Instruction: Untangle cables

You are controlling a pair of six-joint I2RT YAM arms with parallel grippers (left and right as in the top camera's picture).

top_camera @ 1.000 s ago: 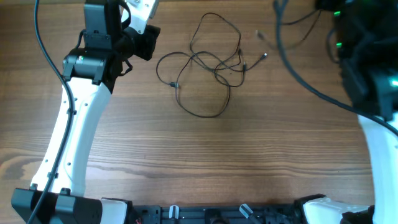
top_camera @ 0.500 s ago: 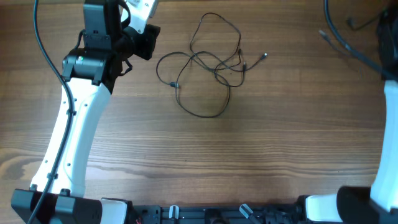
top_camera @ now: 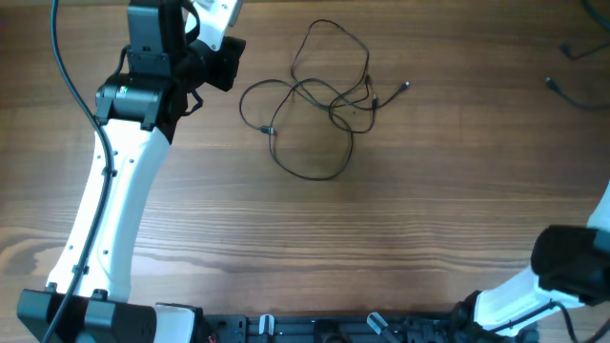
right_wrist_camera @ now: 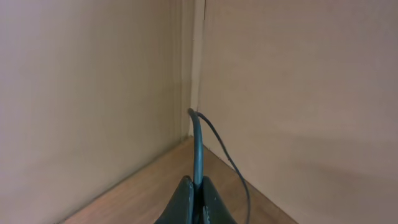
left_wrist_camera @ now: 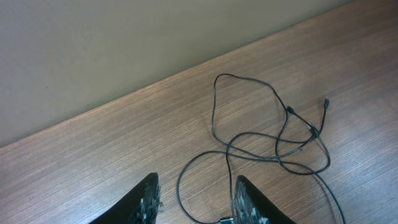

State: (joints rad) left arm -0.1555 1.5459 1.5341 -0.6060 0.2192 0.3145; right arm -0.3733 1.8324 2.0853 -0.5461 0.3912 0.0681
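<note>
1. Wood-grain table [top_camera: 381,219], with a pale wall [left_wrist_camera: 93,50] behind its far edge. The cables [top_camera: 315,95] lie at far centre as a loose knot of overlapping loops. One small plug [top_camera: 407,85] points out to the right.
2. Change over the last second: my right arm has swung out of the far-right corner, so only its lower part now shows at near right in the overhead view. The knot has not shifted, and its outline is the same throughout.
3. My right claw [right_wrist_camera: 198,190] is pinched fully shut on a single cable [right_wrist_camera: 198,149]. The cable rises from the fingertips and bends over, and a thinner length falls away to the right.
4. My left claw [left_wrist_camera: 198,200] is partly open with nothing in it. It hangs just left of the knot and has not moved.
5. Reading: one cord looks to have been drawn clear and carried off to the right. The rest still cross in several places, so I judge the task only partly done.
6. Views:
   - Overhead shows the whole layout but not my right claw. It shows only thin dark strand ends [top_camera: 558,84] at the far right edge. I take these for the carried cord but cannot confirm it.
   - Right wrist shows the pinch itself, but otherwise only walls and a strip of wood.
   - Left wrist shows the crossings more closely. The nearest loop lies on the table below my fingers [left_wrist_camera: 147,198], ungripped.
</note>
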